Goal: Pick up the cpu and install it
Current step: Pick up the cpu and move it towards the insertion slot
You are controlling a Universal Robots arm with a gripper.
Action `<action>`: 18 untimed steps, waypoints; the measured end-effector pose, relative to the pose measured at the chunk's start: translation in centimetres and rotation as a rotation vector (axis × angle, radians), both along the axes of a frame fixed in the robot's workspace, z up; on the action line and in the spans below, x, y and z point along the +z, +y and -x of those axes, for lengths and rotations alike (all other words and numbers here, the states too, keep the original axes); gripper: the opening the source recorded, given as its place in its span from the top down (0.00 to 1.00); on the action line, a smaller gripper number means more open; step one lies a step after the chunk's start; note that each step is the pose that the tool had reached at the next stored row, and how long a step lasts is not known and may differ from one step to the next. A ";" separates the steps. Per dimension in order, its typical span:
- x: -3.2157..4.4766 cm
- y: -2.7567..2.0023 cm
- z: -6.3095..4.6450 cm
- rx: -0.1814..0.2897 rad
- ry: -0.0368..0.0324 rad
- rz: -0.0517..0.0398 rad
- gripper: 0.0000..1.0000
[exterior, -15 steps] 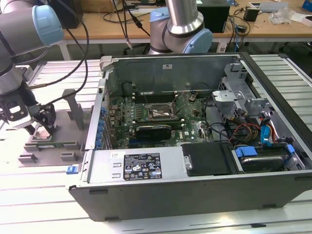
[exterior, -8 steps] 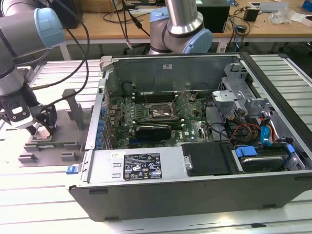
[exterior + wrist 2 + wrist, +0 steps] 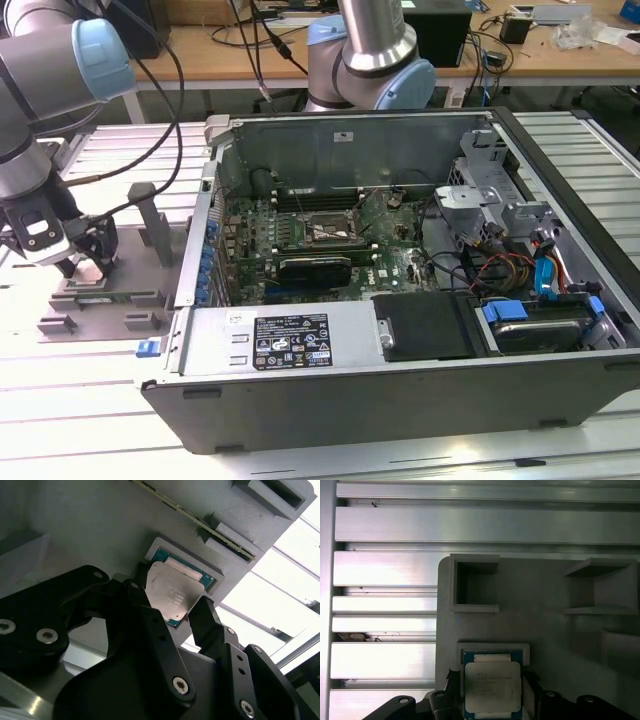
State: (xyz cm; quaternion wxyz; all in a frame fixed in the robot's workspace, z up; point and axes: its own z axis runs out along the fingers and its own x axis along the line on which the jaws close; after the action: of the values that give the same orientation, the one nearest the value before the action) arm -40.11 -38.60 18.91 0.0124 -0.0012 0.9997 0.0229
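The cpu point(image 3: 492, 687) is, I judge, light and stiff, but it needs care. The metal lid looks slick, and its underside is probably delicate, so I would not want to scrape or tip it. The safe hold is by two opposite side edges of the thin board, squarely and low. I'd use only light pressure, since a flat smooth chip can skate out of a pinch or cock to one side.

It is a small flat square with a dull silver top that carries faint print. A narrow blue-green border of board shows around that top in both wrist views. It lies flat in a shallow square pocket of the grey holder point(image 3: 545, 625), near the holder's edge.

My gripper point(image 3: 170, 597) is down over that pocket. My black fingers point(image 3: 210, 622) are spread apart, one on each side of the cpu and close against its edges. I read them as not yet clamped, though I cannot tell whether either pad is already touching.

Deeper in the holder are two empty box-shaped pockets, and a long thin strip lies in a slot. The holder rests on the ribbed aluminium table point(image 3: 385, 575). Just to the exterior view's right of the holder stands the opened computer case point(image 3: 400, 350), with its socket point(image 3: 325, 228) showing on the board inside.
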 end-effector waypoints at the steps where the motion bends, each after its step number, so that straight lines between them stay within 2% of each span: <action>1: -0.02 0.01 0.0 0.000 -0.0003 -0.0001 0.40; 13: 0.00 0.00 -0.1 0.000 0.0000 0.0000 0.40; 15: 0.00 0.00 -0.1 0.000 0.0000 0.0000 0.46; 18: 0.00 0.00 -0.1 0.000 0.0000 0.0000 0.46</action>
State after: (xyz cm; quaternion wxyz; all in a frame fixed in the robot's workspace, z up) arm -39.98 -38.60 18.91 0.0124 -0.0013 0.9997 0.0229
